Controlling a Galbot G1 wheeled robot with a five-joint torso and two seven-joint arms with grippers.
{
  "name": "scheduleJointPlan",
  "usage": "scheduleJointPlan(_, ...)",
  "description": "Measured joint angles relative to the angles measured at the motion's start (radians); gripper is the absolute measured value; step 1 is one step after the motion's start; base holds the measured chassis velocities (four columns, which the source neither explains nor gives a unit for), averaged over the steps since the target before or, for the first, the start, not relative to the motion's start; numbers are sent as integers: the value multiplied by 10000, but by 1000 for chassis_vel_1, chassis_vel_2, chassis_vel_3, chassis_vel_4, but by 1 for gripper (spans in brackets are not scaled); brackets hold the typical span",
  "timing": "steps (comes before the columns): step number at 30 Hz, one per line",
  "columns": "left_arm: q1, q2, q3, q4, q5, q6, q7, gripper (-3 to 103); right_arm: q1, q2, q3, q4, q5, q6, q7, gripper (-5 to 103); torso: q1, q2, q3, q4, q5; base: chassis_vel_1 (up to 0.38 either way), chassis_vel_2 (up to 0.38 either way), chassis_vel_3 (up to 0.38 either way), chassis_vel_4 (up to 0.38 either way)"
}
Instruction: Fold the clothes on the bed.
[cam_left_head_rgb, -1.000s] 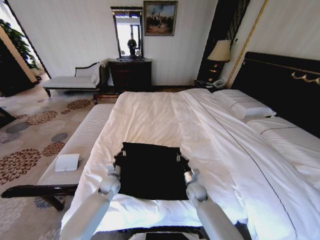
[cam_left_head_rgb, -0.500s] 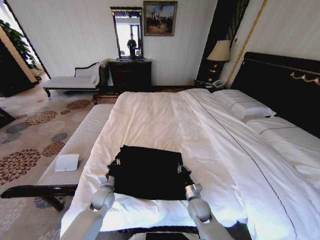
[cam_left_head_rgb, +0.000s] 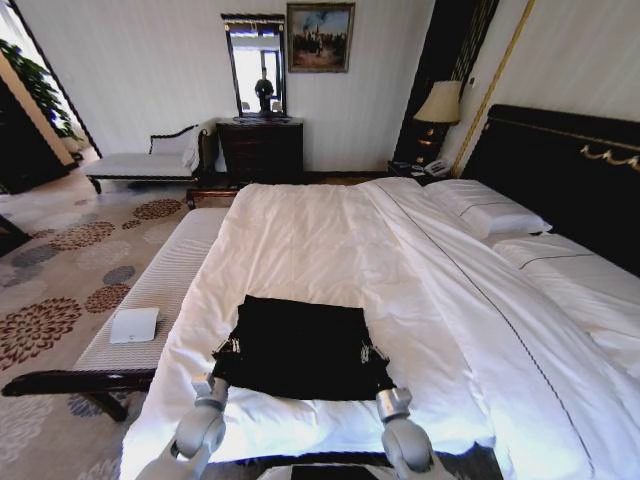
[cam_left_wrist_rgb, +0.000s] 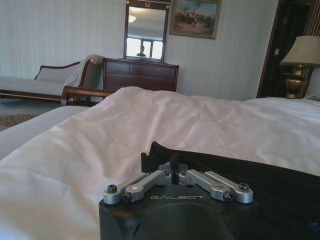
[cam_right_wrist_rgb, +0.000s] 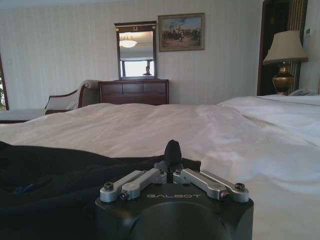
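Here the head view takes in the whole scene from above: the black T-shirt (cam_left_head_rgb: 300, 347) lies folded into a rough rectangle near the foot of the bed (cam_left_head_rgb: 330, 235), on the white duvet, with the left pincer (cam_left_head_rgb: 229, 347) at its left edge and the right pincer (cam_left_head_rgb: 367, 353) at its right edge. From that height the pincers are too small to judge. The wrist views settle it: the left pincer (cam_left_wrist_rgb: 174, 165) has its fingers drawn together, pinching an upturned fold of the T-shirt (cam_left_wrist_rgb: 260, 185), and the right pincer (cam_right_wrist_rgb: 172, 155) is likewise closed on a raised nub of the T-shirt (cam_right_wrist_rgb: 60, 170). Both pincers sit low, right at the duvet.

Ahead of the pincers the duvet runs clear, rumpled but bare, up to the far side of the bed. Beyond it stand a dark dresser (cam_left_head_rgb: 260, 148) with a mirror (cam_left_head_rgb: 256, 65) and a framed painting (cam_left_head_rgb: 320, 36) on the wall. Off beyond the left pincer is a pale striped bench (cam_left_head_rgb: 150, 290) alongside the bed, carrying a small white flat object (cam_left_head_rgb: 134, 324), and farther off a chaise longue (cam_left_head_rgb: 145, 160). Beyond the right pincer lie pillows (cam_left_head_rgb: 485, 210), the dark headboard (cam_left_head_rgb: 560, 170) and a lamp (cam_left_head_rgb: 440, 105)
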Motion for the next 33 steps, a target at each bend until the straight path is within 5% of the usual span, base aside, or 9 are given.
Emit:
scheduleJointPlan(19, 1153, 7, -534, -917, -58, -65, 18, 1, 139, 147, -54, -732, -263, 299, -145, 1, 0, -1, 0, 0, 0, 0, 0, 0, 0)
scheduleJointPlan(33, 976, -1, -587, -568, -74, -115, 57, 1, -349, 84, 39, -23, -176, 291, -131, 1, 0, -2, 1, 0, -1, 0, 0, 0, 0)
